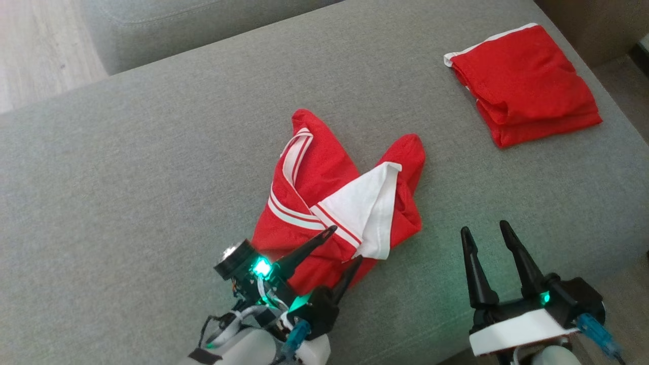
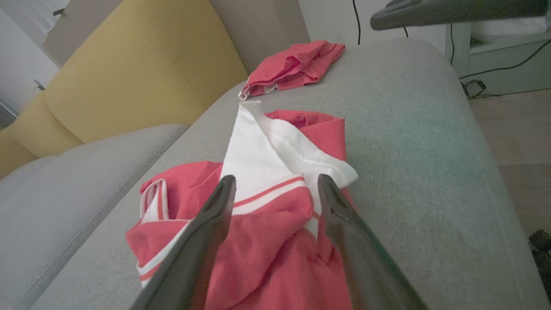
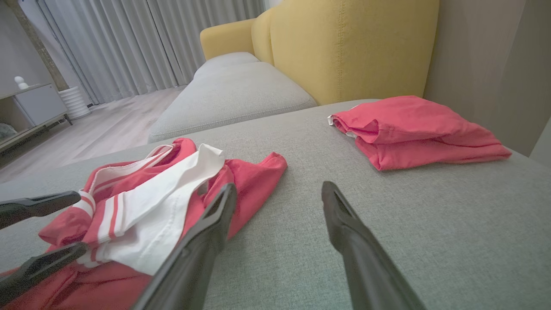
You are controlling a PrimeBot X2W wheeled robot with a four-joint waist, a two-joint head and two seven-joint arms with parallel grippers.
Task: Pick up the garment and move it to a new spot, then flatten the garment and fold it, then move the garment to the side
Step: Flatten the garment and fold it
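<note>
Garment: a red garment (image 1: 329, 187) with white stripes and a white panel lies crumpled at the centre of the head view, on the grey cushion (image 1: 152, 167).
Second piece: a folded red cloth (image 1: 525, 83) lies at the upper right of the head view, well apart from the crumpled one.
Head view alone: both pieces from above, with both arms rising from the bottom edge.
Left wrist view alone: dark cables at the upper right.
Right wrist view alone: grey curtains (image 3: 129, 43) and wooden floor (image 3: 107, 129) at the upper left, plus two dark fingers of the other arm at the left edge, over the heap.
Left claw: the left gripper (image 1: 347, 243) stands wide, its fingers spread over the near edge of the garment with red cloth lying between them, not pinched.
Left arm pose: it enters at the lower middle of the head view, fingers angled toward the upper right.
Right claw: the right gripper (image 1: 484, 227) is wide and holds nothing.
Right arm pose: lower right of the head view, fingers pointing up the frame over bare cushion, just beside the garment's right edge.
</note>
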